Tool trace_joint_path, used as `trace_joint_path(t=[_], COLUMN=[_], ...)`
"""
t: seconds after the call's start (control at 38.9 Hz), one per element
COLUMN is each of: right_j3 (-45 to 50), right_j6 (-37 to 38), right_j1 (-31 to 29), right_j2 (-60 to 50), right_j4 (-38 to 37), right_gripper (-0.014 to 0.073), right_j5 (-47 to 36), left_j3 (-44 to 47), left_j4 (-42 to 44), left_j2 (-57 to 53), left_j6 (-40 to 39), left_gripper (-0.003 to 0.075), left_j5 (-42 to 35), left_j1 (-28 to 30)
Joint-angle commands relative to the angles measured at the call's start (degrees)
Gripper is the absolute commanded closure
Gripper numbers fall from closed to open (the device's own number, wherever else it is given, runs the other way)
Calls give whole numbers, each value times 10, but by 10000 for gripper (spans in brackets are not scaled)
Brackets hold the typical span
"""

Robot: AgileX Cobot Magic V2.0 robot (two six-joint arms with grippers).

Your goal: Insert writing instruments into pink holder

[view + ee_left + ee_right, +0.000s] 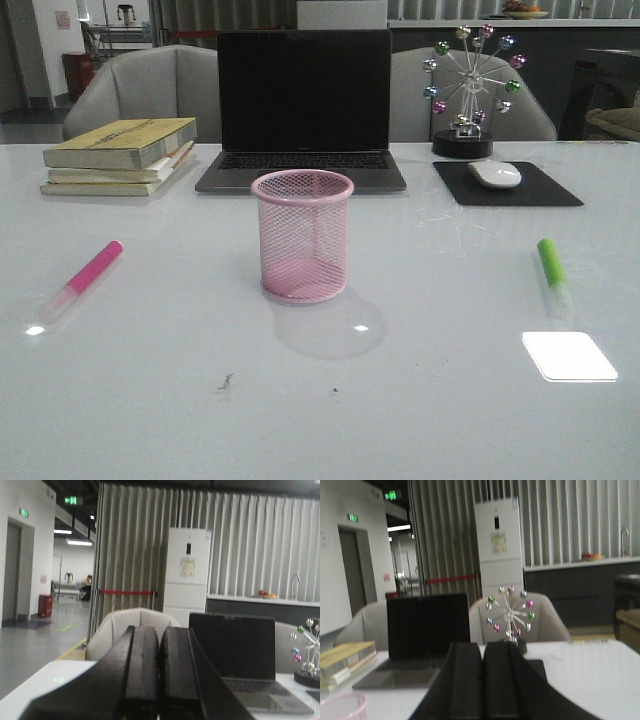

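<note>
We see the pink cup standing up straight in the middle of the white table. It is made of wire mesh, and we can look in and see nothing inside it.

The pink marker lies flat on the table, far to the left of the cup. Its pale cap end points toward the near edge. The green marker lies flat too, far to the right of the cup, with its pale cap end also nearer to us. Both markers are well apart from the cup.

Behind the cup sits a laptop with a dark screen. To the left of the laptop is a pile of books. To the right of the laptop is a black mat with a white mouse on it, and behind the mat stands a little wheel toy with shiny balls.

Our left gripper has its two black fingers pressed together, with nothing between them. Our right gripper is the same, fingers tight together and holding nothing. In the right wrist view, a bit of the cup's rim shows low down beside the gripper.
</note>
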Motion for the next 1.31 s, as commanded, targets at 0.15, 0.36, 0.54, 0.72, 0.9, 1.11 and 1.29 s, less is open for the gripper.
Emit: trace_joint_path(t=[0.15,0.36,0.54,0.72,0.9,1.11,1.29], right_j3=[-141,-265,-326,-358,-360,-360,-359], right_j6=[-1,-1,-1,-1,-1,-1,-1], right_j1=[1,1,1,1,1,1,1], right_j2=[7,44,142,236,316,359,371], right_j4=[-24,-92,-113,-113,-113,-113,-114], right_gripper=[536,536,534,534,532,313,118], right_j5=[52,248,276,295,297,296,298], left_j3=[-131,-222,-304,-343,-346,-346,-346], left_j4=[76,78,78,78,78,53,53], left_j2=[-7,47,158,259,352,414,435], left_j6=[-5,-5,-5,-5,-5,-5,-5], left_gripper=[617,617,616,616,549,218,189], left_j5=[5,121,186,185,182,150,140], left_j1=[-5,-5,-5,-5,-5,-5,-5])
